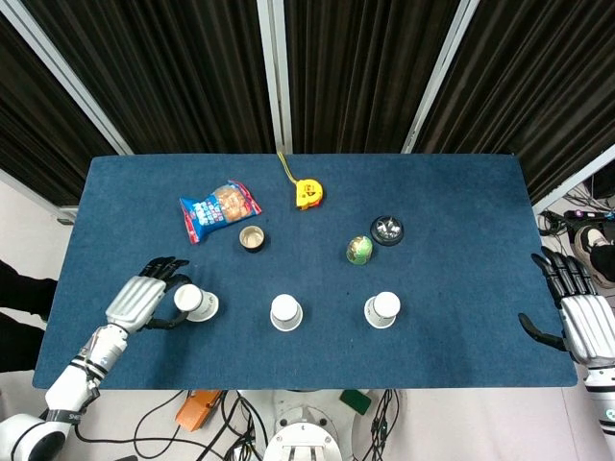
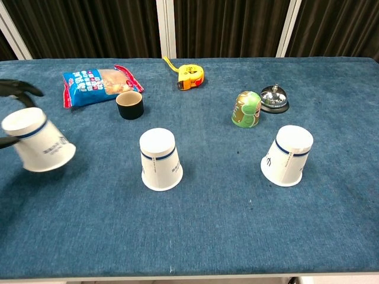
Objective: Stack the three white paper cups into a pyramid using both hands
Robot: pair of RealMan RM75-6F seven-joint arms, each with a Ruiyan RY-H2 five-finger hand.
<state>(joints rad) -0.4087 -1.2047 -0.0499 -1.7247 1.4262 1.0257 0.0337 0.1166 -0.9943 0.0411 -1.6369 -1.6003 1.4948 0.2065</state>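
Observation:
Three white paper cups with a blue band stand upside down in a row near the table's front. My left hand (image 1: 146, 302) grips the left cup (image 1: 195, 302), which hangs tilted just above the cloth (image 2: 39, 147). The middle cup (image 1: 285, 311) (image 2: 160, 158) and the right cup (image 1: 381, 309) (image 2: 288, 154) stand free on the blue table (image 1: 461, 221). My right hand (image 1: 583, 319) hovers open at the table's right edge, far from the cups. Only dark fingertips (image 2: 18, 87) of the left hand show in the chest view.
Behind the cups lie a blue snack bag (image 1: 218, 210), a small dark cup (image 1: 252, 238), a yellow tape measure (image 1: 307, 193), a green can (image 1: 358, 250) and a silver bell (image 1: 387, 230). A dark curtain hangs behind the table.

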